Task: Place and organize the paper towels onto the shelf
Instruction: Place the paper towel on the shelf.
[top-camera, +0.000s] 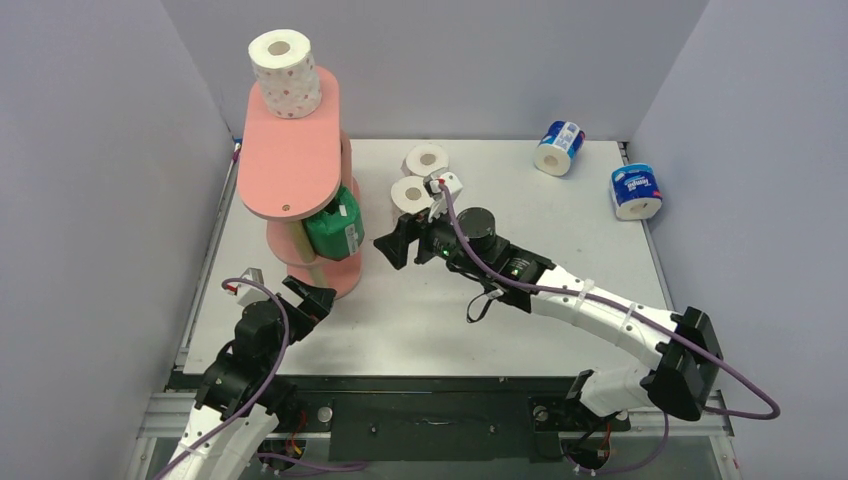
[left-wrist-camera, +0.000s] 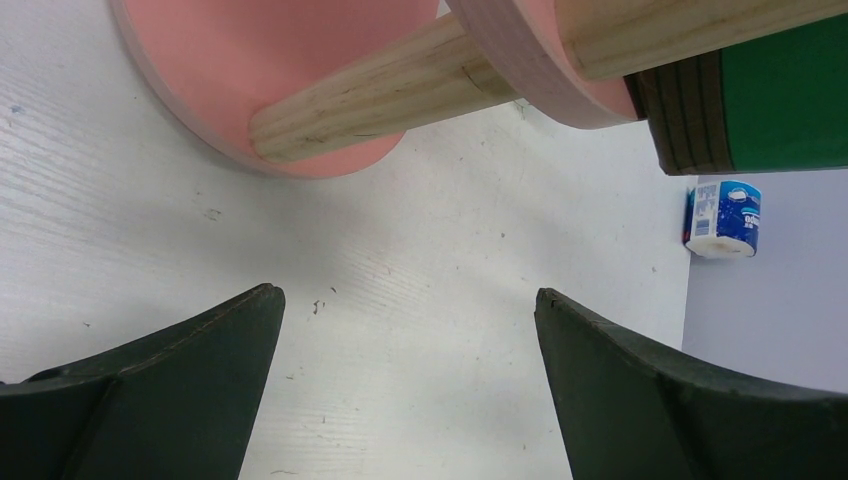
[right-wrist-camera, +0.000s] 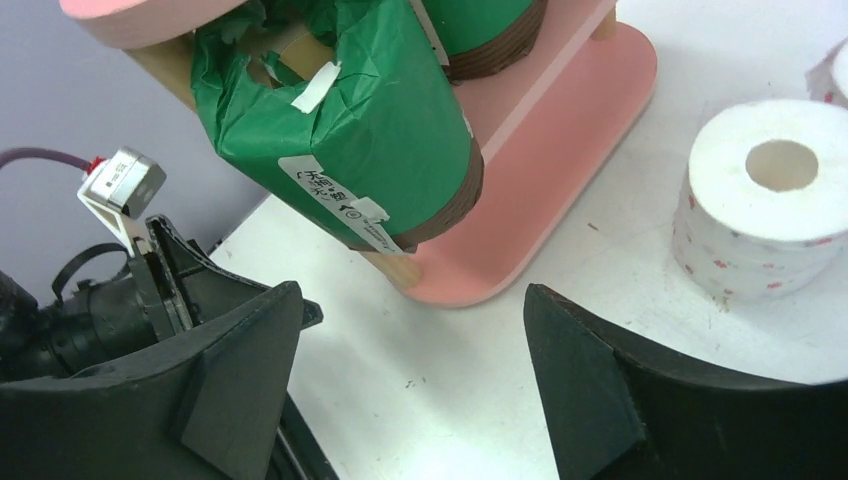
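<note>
Right wrist shows green roll (right-wrist-camera: 370, 130) tilted on shelf (right-wrist-camera: 560, 170).

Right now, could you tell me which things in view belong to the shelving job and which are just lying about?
Job: shelf; dotted roll on top; green-wrapped roll under the top board; two white rolls; two blue-white rolls.
Not the job: table; purple cables.

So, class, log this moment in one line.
left tool open, empty | right tool open, empty, facing green roll on shelf | dotted roll on top tier | four rolls on table
</note>
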